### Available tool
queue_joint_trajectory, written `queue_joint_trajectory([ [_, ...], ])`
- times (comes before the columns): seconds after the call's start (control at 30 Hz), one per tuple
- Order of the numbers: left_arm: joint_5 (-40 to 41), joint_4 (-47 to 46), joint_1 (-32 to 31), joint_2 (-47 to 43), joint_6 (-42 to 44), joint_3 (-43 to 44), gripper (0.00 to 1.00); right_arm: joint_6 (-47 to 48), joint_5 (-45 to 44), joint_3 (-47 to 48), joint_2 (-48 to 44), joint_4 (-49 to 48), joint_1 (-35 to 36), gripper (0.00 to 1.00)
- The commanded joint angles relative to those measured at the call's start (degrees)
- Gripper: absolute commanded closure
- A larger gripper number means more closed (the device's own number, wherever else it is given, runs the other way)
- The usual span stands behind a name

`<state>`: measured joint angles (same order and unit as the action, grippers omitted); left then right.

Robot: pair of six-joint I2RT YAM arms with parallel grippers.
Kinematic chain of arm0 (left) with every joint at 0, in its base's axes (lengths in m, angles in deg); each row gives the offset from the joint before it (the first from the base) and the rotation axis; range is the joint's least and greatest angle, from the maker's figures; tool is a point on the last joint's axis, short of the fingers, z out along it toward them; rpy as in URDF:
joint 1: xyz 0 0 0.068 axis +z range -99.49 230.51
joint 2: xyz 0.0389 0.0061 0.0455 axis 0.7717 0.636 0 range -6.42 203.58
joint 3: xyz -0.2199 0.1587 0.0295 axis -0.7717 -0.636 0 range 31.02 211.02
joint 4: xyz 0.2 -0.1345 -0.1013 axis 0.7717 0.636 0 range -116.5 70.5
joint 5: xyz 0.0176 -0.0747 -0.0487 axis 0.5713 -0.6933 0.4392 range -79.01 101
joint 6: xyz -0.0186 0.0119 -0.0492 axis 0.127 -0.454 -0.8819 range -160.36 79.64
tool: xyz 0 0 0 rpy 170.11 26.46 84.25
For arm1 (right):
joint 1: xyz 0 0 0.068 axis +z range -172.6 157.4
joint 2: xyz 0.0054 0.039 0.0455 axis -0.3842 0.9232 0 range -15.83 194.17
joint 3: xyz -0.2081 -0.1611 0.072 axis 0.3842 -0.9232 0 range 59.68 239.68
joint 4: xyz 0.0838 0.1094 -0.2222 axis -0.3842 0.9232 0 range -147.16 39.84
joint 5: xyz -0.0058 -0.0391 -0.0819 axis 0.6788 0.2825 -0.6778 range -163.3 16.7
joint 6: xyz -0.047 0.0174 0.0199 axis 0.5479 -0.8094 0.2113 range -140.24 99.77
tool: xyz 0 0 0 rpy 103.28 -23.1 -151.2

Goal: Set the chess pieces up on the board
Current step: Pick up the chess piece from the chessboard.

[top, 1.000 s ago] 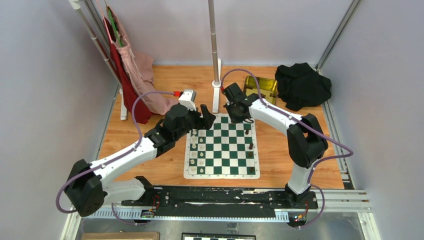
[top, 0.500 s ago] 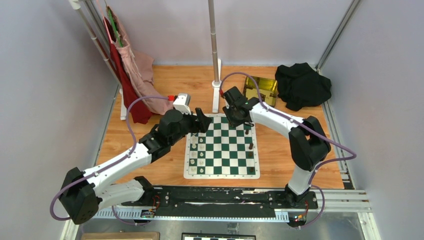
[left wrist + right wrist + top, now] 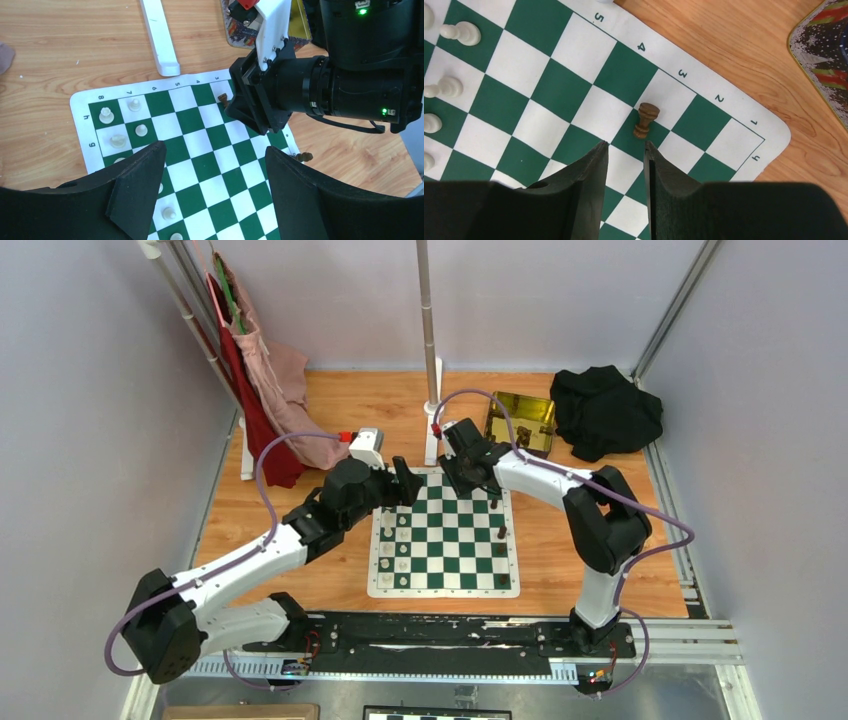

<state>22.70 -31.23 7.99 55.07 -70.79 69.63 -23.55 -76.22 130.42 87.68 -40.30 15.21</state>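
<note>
Centrally in the overhead view: the board [image 3: 446, 558], green and white, lying flat on a wooden table [image 3: 550, 570]. Chess pieces [image 3: 501, 534], dark brown: several spaced down the board's right-hand column. One pawn [image 3: 645, 120] lies on its side on a green square near the edge mark 3, at the centre of the right wrist view. Right gripper [image 3: 626, 148]: over the board's top edge, fingers parted by a narrow gap with nothing between them, tips just short of that pawn. Left gripper [image 3: 214, 150]: over the board's upper left corner, fingers spread wide, empty. Cream-white pieces [image 3: 388, 522]: two columns at the board's left. Gold tin [image 3: 522, 418] and black cloth [image 3: 605, 410]: upper right, off the board.
</note>
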Motion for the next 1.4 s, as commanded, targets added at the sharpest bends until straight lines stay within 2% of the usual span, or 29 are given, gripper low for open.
queue_joint_trajectory([
  [0.0,0.8,-1.4,-0.1,0.8,0.2,1.4,0.22,0.2,1.0,0.7,2.3,-1.5,-1.2,0.63],
  [0.63,0.9,-2.4,-0.1,3.5,0.7,1.9,0.22,-0.1,2.0,1.1,5.5,-4.0,-3.2,0.65],
  [0.8,0.8,-2.6,-0.1,4.4,1.1,2.5,0.22,-0.5,5.1,1.3,6.3,-4.5,-4.0,0.68],
  [1.0,0.8,-2.6,-0.1,5.0,1.2,2.7,0.22,-1.0,7.0,1.6,6.9,-4.6,-4.6,0.78],
  [1.27,0.8,-2.6,-0.1,4.0,1.0,2.6,0.22,0.3,6.0,2.9,3.5,-1.2,-4.6,0.99],
  [1.37,0.7,-2.5,-0.1,3.4,0.9,2.4,0.22,1.5,4.9,4.4,1.4,2.1,-4.5,1.0],
])
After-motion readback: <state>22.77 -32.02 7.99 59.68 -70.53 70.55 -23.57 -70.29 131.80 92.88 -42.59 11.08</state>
